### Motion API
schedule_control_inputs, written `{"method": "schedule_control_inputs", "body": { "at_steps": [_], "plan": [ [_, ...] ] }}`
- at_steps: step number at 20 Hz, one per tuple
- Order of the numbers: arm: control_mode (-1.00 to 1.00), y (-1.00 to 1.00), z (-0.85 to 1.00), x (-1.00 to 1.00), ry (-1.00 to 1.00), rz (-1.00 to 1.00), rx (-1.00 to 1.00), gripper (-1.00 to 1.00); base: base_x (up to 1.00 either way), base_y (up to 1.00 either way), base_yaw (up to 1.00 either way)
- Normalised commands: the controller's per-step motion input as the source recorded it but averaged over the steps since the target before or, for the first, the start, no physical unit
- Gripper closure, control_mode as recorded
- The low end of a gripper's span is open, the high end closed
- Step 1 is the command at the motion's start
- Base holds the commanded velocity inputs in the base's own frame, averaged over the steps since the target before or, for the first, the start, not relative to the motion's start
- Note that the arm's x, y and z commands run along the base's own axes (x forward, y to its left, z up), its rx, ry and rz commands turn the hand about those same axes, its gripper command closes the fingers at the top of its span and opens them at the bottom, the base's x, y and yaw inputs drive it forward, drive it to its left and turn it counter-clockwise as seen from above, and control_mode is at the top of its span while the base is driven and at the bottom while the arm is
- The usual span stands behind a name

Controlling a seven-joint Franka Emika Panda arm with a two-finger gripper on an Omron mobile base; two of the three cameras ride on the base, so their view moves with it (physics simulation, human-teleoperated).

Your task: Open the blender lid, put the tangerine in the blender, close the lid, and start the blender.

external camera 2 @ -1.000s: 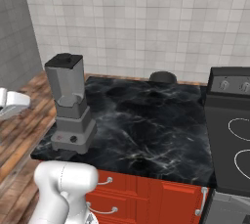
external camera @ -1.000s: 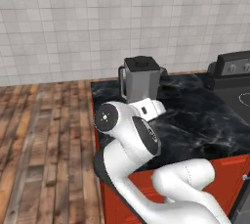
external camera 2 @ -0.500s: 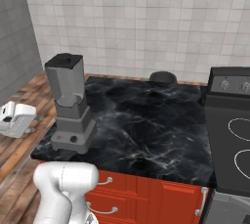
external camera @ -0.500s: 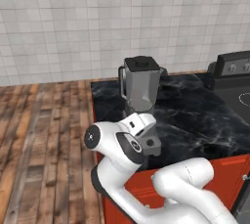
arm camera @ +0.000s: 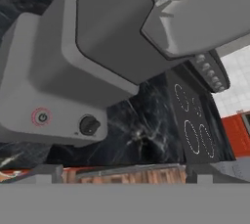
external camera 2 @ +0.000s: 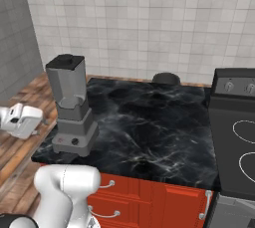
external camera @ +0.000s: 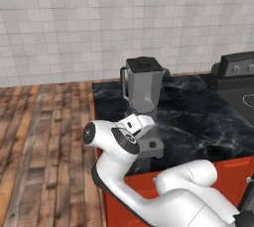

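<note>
on the black marble counter (external camera 2: 149, 122), tall grey blender (external camera 2: 72, 105) with dark lid (external camera 2: 65, 62); end effector (arm camera: 122, 169) spread wide

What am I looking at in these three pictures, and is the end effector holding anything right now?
It is a white robot arm on a driving base, in a rendered kitchen. Two cameras look forward from behind it, one from its left and one from its right. The third rides on its hand, tilted. On the black marble counter stands a tall grey blender with its dark square lid on; beside the counter is a black stove. The hand camera sits close to the blender's base with its black knob and red button. The end effector is open, holding nothing.
</note>
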Motion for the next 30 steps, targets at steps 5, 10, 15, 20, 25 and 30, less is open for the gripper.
{"method": "schedule_control_inputs", "body": {
  "at_steps": [5,10,15,20,25,30],
  "plan": [
    [-1.00,-0.20,-0.23,0.00,-0.10,0.00,0.04,-1.00,0.00,0.00,0.00],
    [-1.00,-0.33,-0.10,0.04,-0.09,0.00,0.06,-1.00,0.00,0.00,0.00],
    [-1.00,-0.32,-0.14,0.09,-0.02,0.00,0.05,-1.00,0.00,0.00,0.00],
    [-1.00,-0.27,-0.27,0.04,-0.01,0.00,0.04,-1.00,0.00,0.00,0.00],
    [-1.00,-0.03,-0.29,0.17,0.00,0.00,0.01,-1.00,0.00,0.00,0.00],
    [-1.00,0.00,-0.12,0.25,0.00,0.00,0.03,-1.00,0.00,0.00,0.00]
  ]
}}
